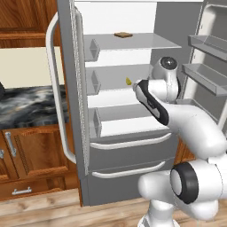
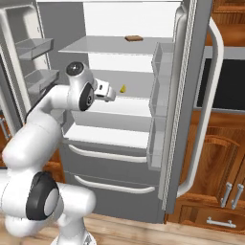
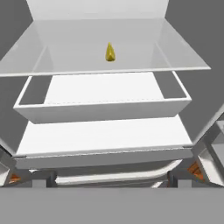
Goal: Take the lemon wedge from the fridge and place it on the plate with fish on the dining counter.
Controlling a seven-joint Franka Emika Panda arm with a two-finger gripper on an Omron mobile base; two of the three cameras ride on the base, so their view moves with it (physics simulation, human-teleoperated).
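Note:
The fridge (image 1: 128,155) stands with both doors swung wide. On its middle glass shelf lies the lemon wedge (image 1: 128,81) (image 2: 123,88), small and bright yellow, seen in the hand view in the upper middle (image 3: 110,52). My gripper (image 1: 135,86) (image 2: 113,95) hovers at the shelf's front edge, pointing into the fridge a short way in front of the wedge and apart from it. It is open, with nothing between its jaws. The plate with fish and the dining counter are out of view.
A flat brown slab (image 1: 123,34) (image 2: 133,38) lies on the top shelf. A white bin (image 3: 105,105) sits under the glass shelf, above two drawers (image 2: 107,155). Door shelves (image 1: 206,73) (image 2: 160,103) flank the opening. A marbled wall counter (image 1: 31,106) is at left.

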